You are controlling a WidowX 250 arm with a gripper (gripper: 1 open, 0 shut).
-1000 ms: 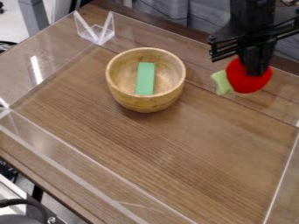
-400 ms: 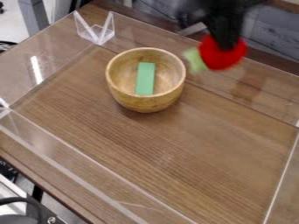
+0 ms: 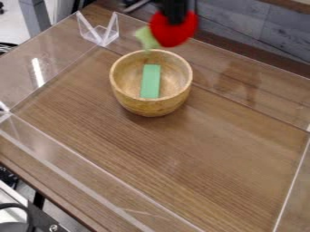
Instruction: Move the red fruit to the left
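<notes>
Gripper (image 3: 177, 18) at top edge of view, mostly cropped; only dark lower part shows; points steeply down; fingers closed on fruit (image 3: 179, 33), which hangs just under them, held aloft; arm above out of frame; dark body slightly blurred; single fingers hard to tell apart

wooden bowl (image 3: 151, 105) stands mid-table, bare tabletop (image 3: 212, 159) around it.

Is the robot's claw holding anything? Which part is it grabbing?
Yes: the gripper holds the red fruit in the air, pinched at its red top, leafy end sticking out sideways.
</notes>
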